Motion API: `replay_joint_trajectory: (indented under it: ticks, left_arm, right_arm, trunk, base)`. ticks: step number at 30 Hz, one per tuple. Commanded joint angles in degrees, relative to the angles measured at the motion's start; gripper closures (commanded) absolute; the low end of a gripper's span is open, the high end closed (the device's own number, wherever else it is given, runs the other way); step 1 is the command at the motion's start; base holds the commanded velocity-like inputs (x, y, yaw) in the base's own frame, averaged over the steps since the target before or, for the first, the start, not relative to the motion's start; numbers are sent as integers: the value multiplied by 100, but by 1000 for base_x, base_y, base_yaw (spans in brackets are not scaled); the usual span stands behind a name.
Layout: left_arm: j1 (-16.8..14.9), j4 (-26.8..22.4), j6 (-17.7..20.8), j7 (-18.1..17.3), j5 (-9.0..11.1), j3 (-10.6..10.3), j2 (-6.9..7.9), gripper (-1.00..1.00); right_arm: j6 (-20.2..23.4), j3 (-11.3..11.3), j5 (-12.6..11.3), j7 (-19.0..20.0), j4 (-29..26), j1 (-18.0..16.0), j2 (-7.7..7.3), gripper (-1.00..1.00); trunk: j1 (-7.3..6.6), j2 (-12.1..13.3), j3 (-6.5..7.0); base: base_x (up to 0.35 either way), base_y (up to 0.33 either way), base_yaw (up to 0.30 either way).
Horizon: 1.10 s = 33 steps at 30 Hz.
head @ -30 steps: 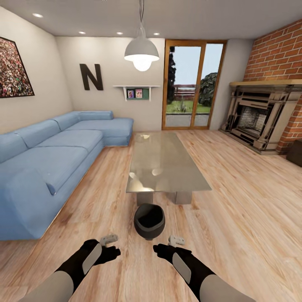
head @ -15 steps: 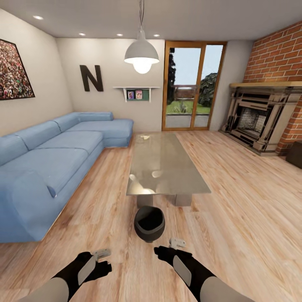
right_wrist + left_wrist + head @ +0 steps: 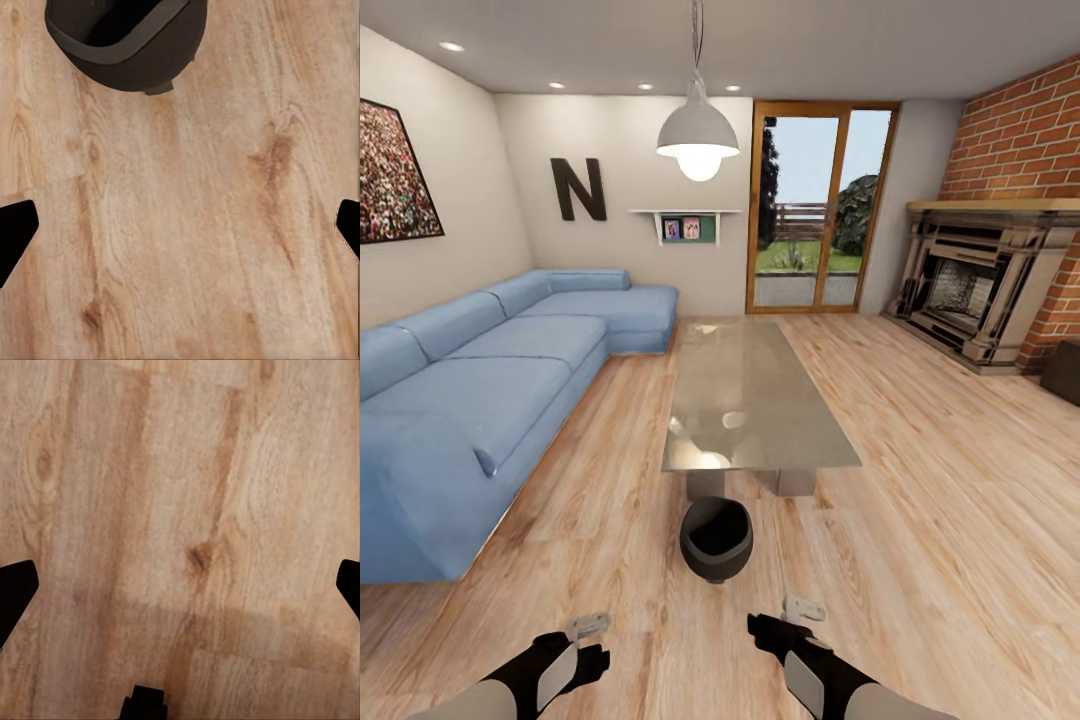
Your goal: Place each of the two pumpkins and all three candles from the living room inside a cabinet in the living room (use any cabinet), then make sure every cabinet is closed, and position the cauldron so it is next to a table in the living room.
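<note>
From the head view, a light wooden floor (image 3: 950, 480) runs to a blue sofa (image 3: 480, 400) on the left and a brick fireplace (image 3: 980, 290) on the right, with wide bare boards on both sides of the glass-topped table (image 3: 755, 400). The cauldron (image 3: 716, 538) stands upright on the floor just beside the table's near end. Left hand (image 3: 588, 640) and right hand (image 3: 785, 620) hang low, well short of it. In the left wrist view, fingers (image 3: 15, 592) spread wide over bare planks. In the right wrist view, fingers (image 3: 15, 232) likewise apart, the cauldron (image 3: 131, 45) beyond them.

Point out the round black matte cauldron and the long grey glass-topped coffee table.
round black matte cauldron (image 3: 715, 541), head view, front of its bulging side.
long grey glass-topped coffee table (image 3: 755, 385), head view, bare glass top.
</note>
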Motion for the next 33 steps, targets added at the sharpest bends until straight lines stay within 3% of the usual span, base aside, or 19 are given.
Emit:
replay_joint_trajectory:
  ticks: [1, 10, 18, 23, 33]
  left_arm:
    - [7, 8, -30, 37, 63, -65, 5, -100]
    - [199, 405, -561, 30, 66, -136, 5, -100]
    - [569, 449, -875, 33, 65, -420, 7, -100]
    - [781, 463, -984, 37, 61, -511, 13, -100]
    - [1159, 486, -1322, 38, 66, -736, 24, -100]
  right_arm:
    - [-57, 49, -51, -24, 23, -4, 1, -100]
    - [-440, 40, -74, -23, 97, 44, 1, -100]
    - [-520, 32, -85, -23, 351, 218, 1, -100]
    - [-737, 35, -84, -24, 720, 251, 1, -100]
    - [-806, 25, -90, -23, 847, 562, 1, -100]
  trunk:
    - [-23, 39, 13]
    - [-221, 400, 175]
    - [-397, 721, 318]
    - [-506, 921, 408]
    - [-726, 1322, 588]
  base:
    - [0, 0, 0]
    - [0, 0, 0]
    - [0, 0, 0]
    - [0, 0, 0]
    - [0, 0, 0]
